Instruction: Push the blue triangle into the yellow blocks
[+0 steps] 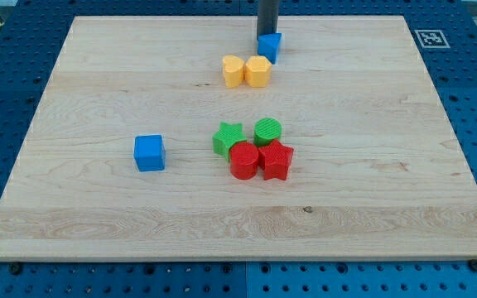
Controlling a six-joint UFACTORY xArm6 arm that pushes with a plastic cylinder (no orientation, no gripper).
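Observation:
The blue triangle (271,46) lies near the view's top centre, just above and right of the two yellow blocks. The yellow heart-like block (233,71) and the yellow hexagon-like block (257,71) sit side by side, touching. The triangle's lower edge is very close to the right yellow block; I cannot tell whether they touch. My tip (267,36) comes down from the view's top and ends right behind the triangle.
A blue cube (149,153) stands at the view's left centre. A cluster sits in the middle: green star (228,138), green cylinder (267,131), red cylinder (243,160), red star (276,160). The wooden board (387,207) lies on a blue pegboard.

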